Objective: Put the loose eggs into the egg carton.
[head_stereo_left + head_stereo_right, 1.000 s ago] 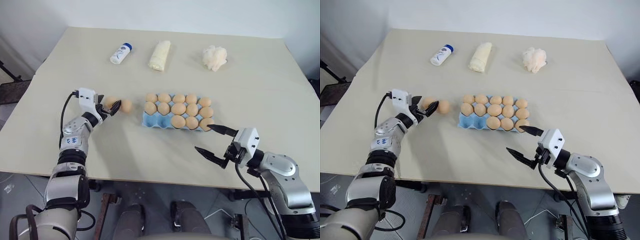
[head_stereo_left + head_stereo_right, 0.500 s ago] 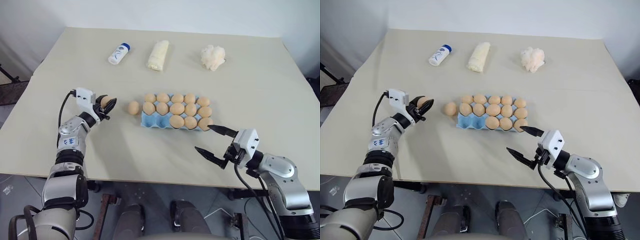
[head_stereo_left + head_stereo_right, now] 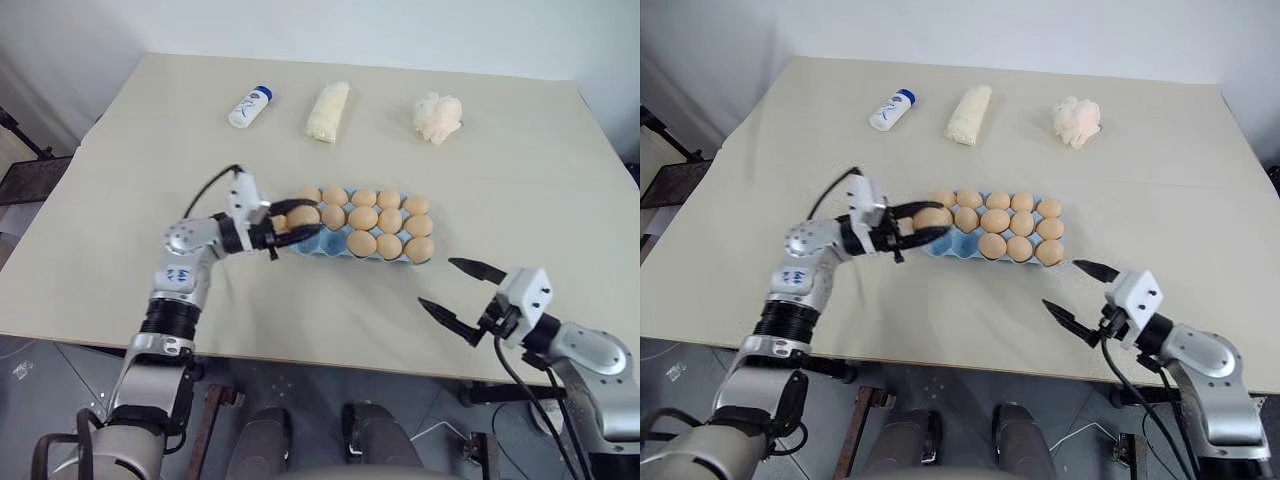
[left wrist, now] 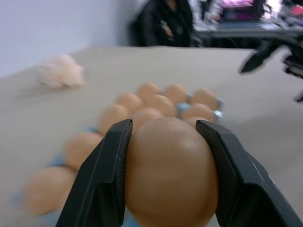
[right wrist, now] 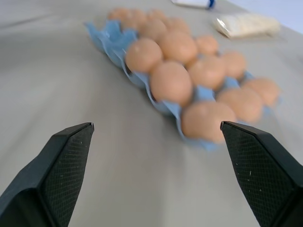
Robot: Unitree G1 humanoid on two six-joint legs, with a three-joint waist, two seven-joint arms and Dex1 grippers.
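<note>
Since a second ago our left gripper [image 3: 297, 222] has swung right with a tan oval egg [image 4: 170, 175] clamped, now over the light-blue moulded carton's [image 3: 345, 248] nine-o'clock end. An off-centre release could crack neighbouring eggs. Our right gripper [image 3: 462, 292] waits, jaws apart.

**A pale table with several things laid on it**

The table [image 3: 150, 150] has a plain beige top. Along its far side lie three things in a row, well apart from one another: a small white bottle with a blue cap [image 3: 250, 106] on its side, a pale yellow oblong packet [image 3: 328, 111], and a white fluffy wad [image 3: 438, 115]. Nearer the middle sits the light-blue egg carton [image 3: 345, 248], flat on the top, its cups mostly filled with tan eggs [image 3: 377, 230].
</note>
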